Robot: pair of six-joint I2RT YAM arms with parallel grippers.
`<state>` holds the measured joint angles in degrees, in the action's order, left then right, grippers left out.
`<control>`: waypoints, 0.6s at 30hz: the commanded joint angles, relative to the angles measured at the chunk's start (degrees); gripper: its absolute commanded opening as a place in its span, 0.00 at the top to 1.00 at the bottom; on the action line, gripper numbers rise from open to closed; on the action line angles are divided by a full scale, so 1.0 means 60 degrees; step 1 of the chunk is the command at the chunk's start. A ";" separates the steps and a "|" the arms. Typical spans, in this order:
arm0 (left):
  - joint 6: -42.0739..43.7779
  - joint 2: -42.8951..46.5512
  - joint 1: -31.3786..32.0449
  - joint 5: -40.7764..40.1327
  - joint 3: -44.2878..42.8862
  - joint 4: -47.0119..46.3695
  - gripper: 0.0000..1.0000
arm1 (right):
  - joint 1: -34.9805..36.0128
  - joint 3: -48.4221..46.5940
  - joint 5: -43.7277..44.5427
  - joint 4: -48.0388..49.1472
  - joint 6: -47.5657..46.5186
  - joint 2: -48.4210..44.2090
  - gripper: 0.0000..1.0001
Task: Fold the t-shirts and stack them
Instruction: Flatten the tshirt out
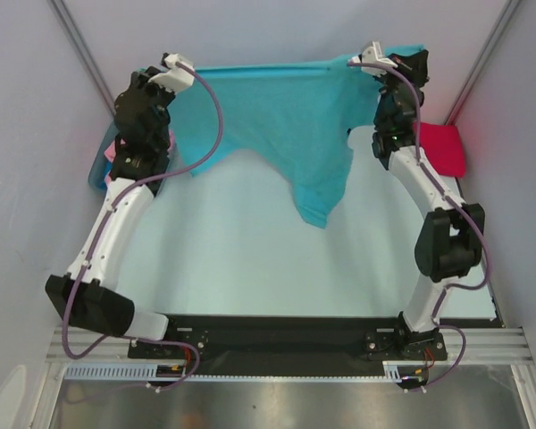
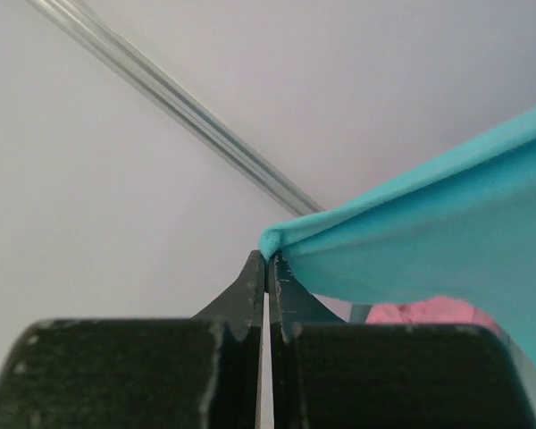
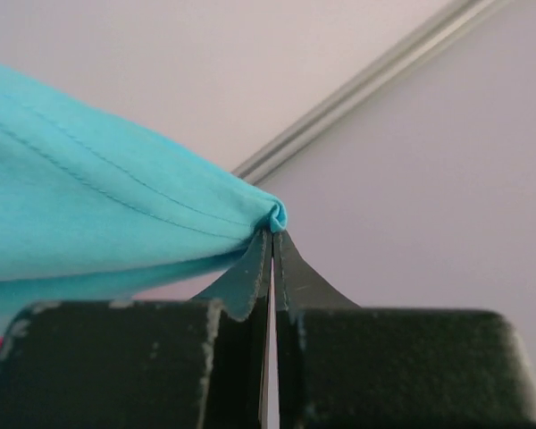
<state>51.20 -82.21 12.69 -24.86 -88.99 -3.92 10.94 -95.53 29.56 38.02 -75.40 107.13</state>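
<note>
A turquoise t-shirt [image 1: 277, 116] hangs stretched between both grippers at the far side of the table, its lower part drooping toward the table. My left gripper [image 1: 180, 64] is shut on its left corner [image 2: 272, 239]. My right gripper [image 1: 362, 61] is shut on its right corner [image 3: 275, 214]. A crimson red t-shirt [image 1: 442, 147] lies folded at the right, beside the right arm. A bit of pink t-shirt [image 1: 112, 154] shows behind the left arm, also visible as pink cloth [image 2: 429, 311] in the left wrist view.
A grey-blue tub [image 1: 98, 165] sits at the far left, mostly hidden by the left arm, with the pink cloth at it. Pale walls with metal frame bars [image 1: 80, 49] enclose the table on three sides.
</note>
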 commanded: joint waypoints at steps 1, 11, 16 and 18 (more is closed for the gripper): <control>0.0140 0.1191 -0.0210 -0.0018 0.0387 -0.1572 1.00 | 0.0080 0.0464 0.0112 0.1093 0.0434 -0.1651 1.00; -0.0944 0.4223 -0.0079 0.4708 0.2468 -0.0845 1.00 | 0.0272 0.1713 -0.2427 -0.7127 0.6088 -0.5152 1.00; -0.0962 0.5001 -0.0064 0.8516 0.1709 0.4570 1.00 | 0.0418 0.0733 -0.5711 -1.2085 0.7467 -0.5814 1.00; -0.0568 0.5177 -0.0064 0.9994 0.1386 0.6864 1.00 | 0.0752 0.0381 -0.6886 -1.4343 0.7483 -0.5858 1.00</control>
<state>46.68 -51.96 12.58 15.79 -77.43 14.48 13.30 -89.49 3.66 -22.04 -36.67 72.58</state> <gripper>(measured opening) 0.009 0.009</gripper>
